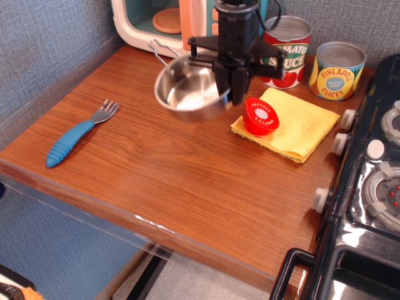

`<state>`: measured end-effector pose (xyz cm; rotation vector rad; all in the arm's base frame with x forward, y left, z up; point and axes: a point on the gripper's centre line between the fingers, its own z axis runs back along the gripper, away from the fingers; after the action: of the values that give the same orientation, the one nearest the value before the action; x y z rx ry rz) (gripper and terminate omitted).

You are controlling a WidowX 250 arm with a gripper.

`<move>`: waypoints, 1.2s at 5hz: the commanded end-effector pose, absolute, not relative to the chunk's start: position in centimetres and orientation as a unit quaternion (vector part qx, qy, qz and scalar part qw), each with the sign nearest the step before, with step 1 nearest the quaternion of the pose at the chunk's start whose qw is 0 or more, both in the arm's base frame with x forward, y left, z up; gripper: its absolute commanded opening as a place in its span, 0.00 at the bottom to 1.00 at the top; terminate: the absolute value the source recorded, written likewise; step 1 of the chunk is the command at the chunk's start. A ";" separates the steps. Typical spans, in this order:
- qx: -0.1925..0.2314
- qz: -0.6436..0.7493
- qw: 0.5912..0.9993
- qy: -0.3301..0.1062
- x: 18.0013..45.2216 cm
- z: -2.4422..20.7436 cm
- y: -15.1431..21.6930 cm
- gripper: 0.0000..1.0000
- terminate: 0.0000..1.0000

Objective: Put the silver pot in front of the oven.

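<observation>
The silver pot (187, 90) is a shallow shiny steel pan with a thin wire loop handle pointing back-left. It hangs tilted above the wooden table, close in front of the oven (175, 22). The oven has a cream body, teal inside, an orange plate and a salmon door, and stands at the back edge. My gripper (229, 87) comes down from above and is shut on the pot's right rim.
A blue-handled fork (78, 133) lies at the left. A red toy tomato half sits on a yellow cloth (294, 125). A tomato sauce can (287, 47) and a pineapple can (336, 70) stand at the back right. A black stove (369, 187) fills the right side.
</observation>
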<state>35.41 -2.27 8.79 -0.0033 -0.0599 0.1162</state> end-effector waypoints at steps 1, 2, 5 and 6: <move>0.042 0.151 0.987 -0.032 40.5 8.1 3.1 0.00 0.00; 0.064 0.164 0.984 -0.013 41.4 6.7 3.6 0.00 0.00; 0.086 0.174 0.981 0.024 40.9 4.5 4.9 1.00 0.00; 0.080 0.173 0.982 0.017 41.1 5.1 5.2 1.00 0.00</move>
<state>40.98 3.87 2.60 0.1599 0.0953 0.3327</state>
